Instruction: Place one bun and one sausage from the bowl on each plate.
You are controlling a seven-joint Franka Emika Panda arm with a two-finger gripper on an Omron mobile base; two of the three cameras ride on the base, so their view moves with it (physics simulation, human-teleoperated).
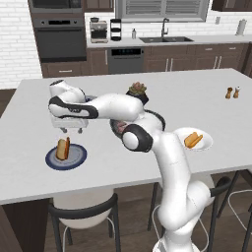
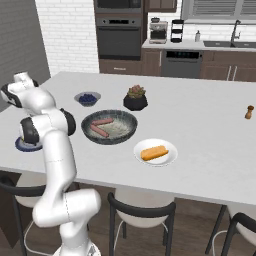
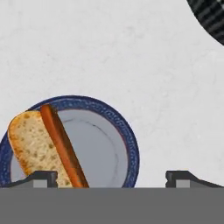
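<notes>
Blue plate (image 1: pixel 66 157) on surface (image 1: pixel 147 98), left of bowl (image 2: pixel 109 126), carries bun (image 3: pixel 33 144) with sausage (image 3: pixel 61 142). Fingers (image 3: pixel 41 178) spread wide, released, above blue plate. White plate (image 2: pixel 155 152), right of bowl, carries a second bun (image 2: pixel 154 152). Two more sausages (image 2: pixel 100 127) in bowl.

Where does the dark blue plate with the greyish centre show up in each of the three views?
Left base view: dark blue plate lower left, below the gripper.
Right base view: far left edge, mostly behind the arm.
Hand view: lower left.
Shared landmark: tan bun on it.
</notes>
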